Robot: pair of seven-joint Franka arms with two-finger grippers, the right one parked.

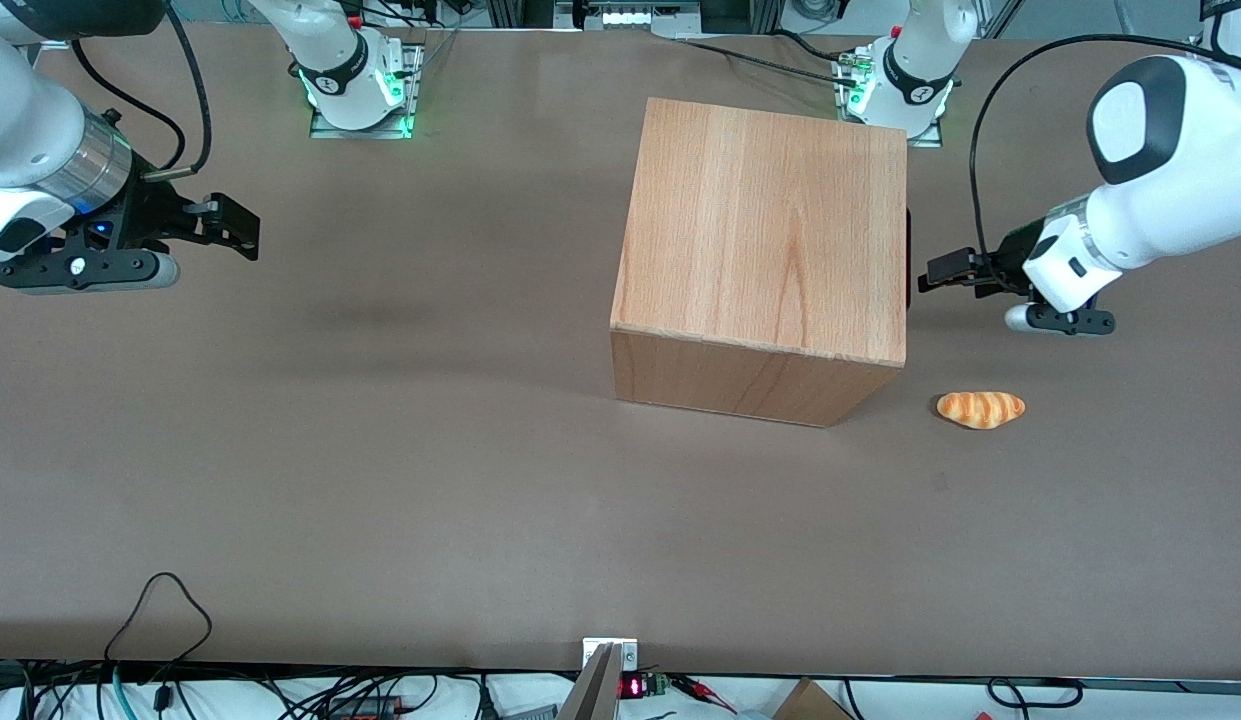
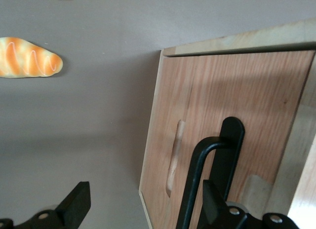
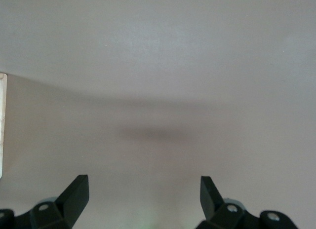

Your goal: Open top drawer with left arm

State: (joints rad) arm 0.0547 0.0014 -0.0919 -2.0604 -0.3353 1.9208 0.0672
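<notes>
The gripper (image 1: 930, 277) of the left arm (image 1: 1145, 215) is hovering just beside the wooden cabinet (image 1: 765, 235), at the side of it that faces the working arm's end of the table (image 1: 380, 480). Its fingers (image 2: 74, 204) are standing spread apart, clasping nothing. In the left wrist view one finger is sitting close alongside the black bar handle (image 2: 210, 174) while the other is hanging well clear over bare tabletop; whether the near finger is touching the bar cannot be told.

The top drawer (image 2: 237, 125) is lying flush in the cabinet, its light-wood front panel showing in the left wrist view with the handle mounted on it. A long shallow groove (image 2: 175, 157) is running down the panel next to the handle. From the front view the drawer front is hidden by the cabinet body, and only a dark strip is showing at the cabinet's edge near the gripper.

A small bread roll (image 1: 980, 408), orange with pale stripes, is lying on the table nearer to the front camera than the gripper, near the cabinet's corner but apart from it
</notes>
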